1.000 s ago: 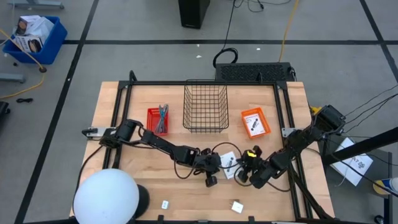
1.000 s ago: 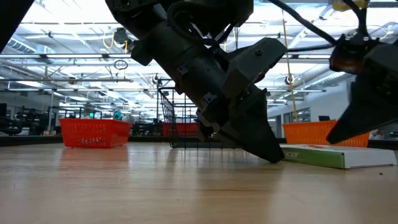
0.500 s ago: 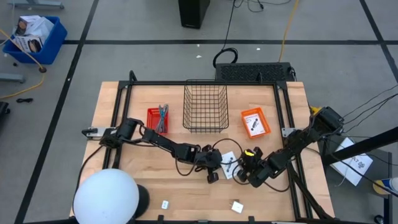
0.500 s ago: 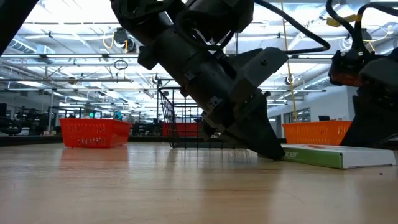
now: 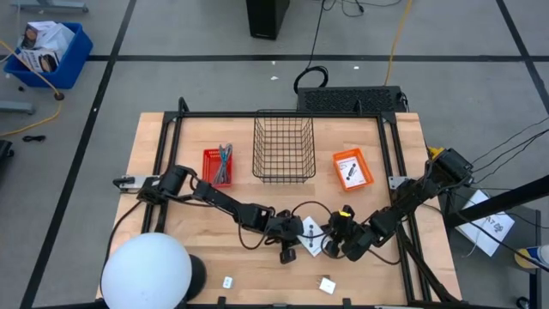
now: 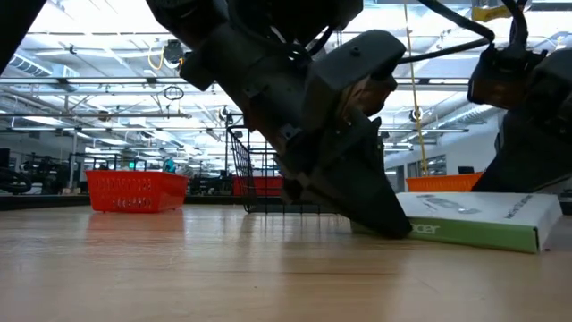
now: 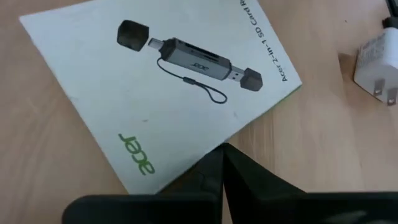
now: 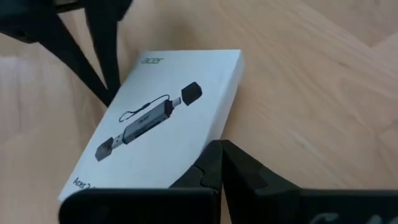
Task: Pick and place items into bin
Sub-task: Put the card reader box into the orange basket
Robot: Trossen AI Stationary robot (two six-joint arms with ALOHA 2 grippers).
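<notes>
A flat white card-reader box (image 5: 312, 237) with dark print lies on the wooden table near its middle, top face up (image 7: 168, 93). My left gripper (image 5: 292, 249) is shut and slants down at the box's left side. My right gripper (image 5: 331, 246) is shut too and comes at the box from the right. Two tiny white blocks (image 5: 227, 281) (image 5: 327, 285) rest near the front edge. The wire bin (image 5: 283, 150) stands at the back centre. My left gripper touches the box's edge (image 7: 211, 151) near a corner with the tips of its shut fingers (image 6: 393, 224), slanting down from the table's left. The box is tipped up on the table. My right gripper meets the box's long side (image 8: 219, 134) with its shut fingertips (image 8: 221, 155), slanting down from the right.
A red tray (image 5: 217, 166) with pens sits left of the wire bin, an orange tray (image 5: 352, 169) right of it. A white plug block (image 7: 376, 62) lies near the box. A white dome (image 5: 146, 270) covers the near left corner. A black frame (image 5: 283, 114) rims the table.
My right gripper has gone toward the table's left, against the box. The box has slid a little toward the near edge and tipped up, so that its top face now shows in the low view. Both grippers have stayed shut.
</notes>
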